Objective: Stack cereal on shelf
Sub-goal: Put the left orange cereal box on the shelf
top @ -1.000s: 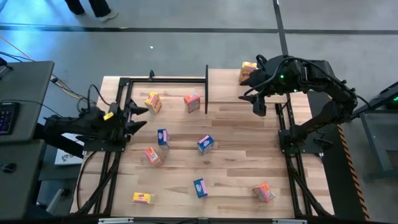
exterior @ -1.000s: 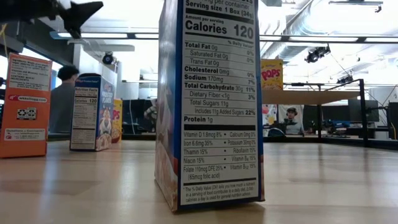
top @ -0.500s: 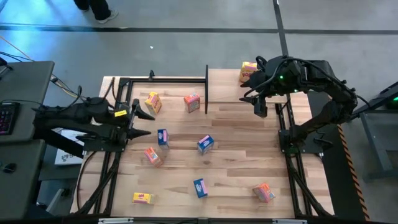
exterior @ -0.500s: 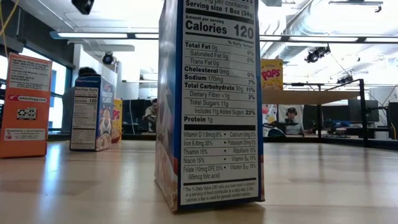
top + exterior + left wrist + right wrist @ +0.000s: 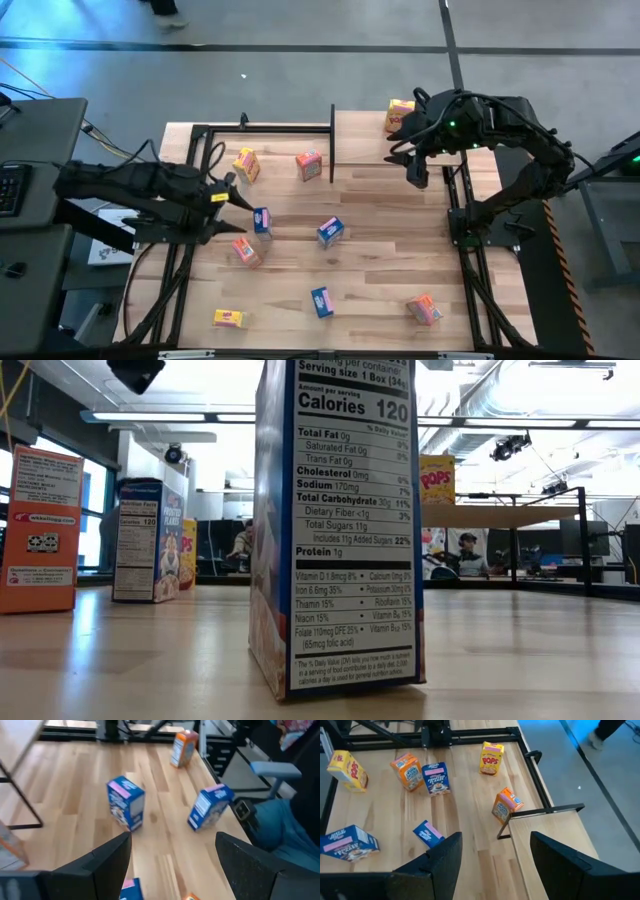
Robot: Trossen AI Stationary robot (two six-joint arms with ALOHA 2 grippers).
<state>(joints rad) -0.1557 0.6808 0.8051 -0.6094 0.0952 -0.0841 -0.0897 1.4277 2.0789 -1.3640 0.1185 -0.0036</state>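
Note:
Several small cereal boxes stand scattered on the plank tabletop, among them a yellow one [image 5: 246, 164], an orange one [image 5: 309, 165] and a blue one [image 5: 262, 221]. One yellow box [image 5: 399, 115] stands on the shelf [image 5: 365, 135], the raised light board at the far right. My left gripper [image 5: 236, 192] hangs open over the table's left part, pointing toward the blue boxes [image 5: 126, 802]; nothing is between its fingers [image 5: 112, 865]. My right gripper [image 5: 397, 148] is open and empty above the shelf, looking down over its edge [image 5: 545, 840].
More boxes lie nearer the front: blue [image 5: 321, 301], orange [image 5: 424, 309], yellow [image 5: 228, 318]. A black metal frame [image 5: 190, 150] runs along the table's edges and the shelf's uprights [image 5: 332, 140]. In the low view one box [image 5: 340, 530] stands close before the camera.
My left gripper has sunk a little at the table's left edge and reached out toward the right, over the table and toward the blue box. It has tipped down from pointing about level to a shallow slant, and it stays open. The boxes have not moved.

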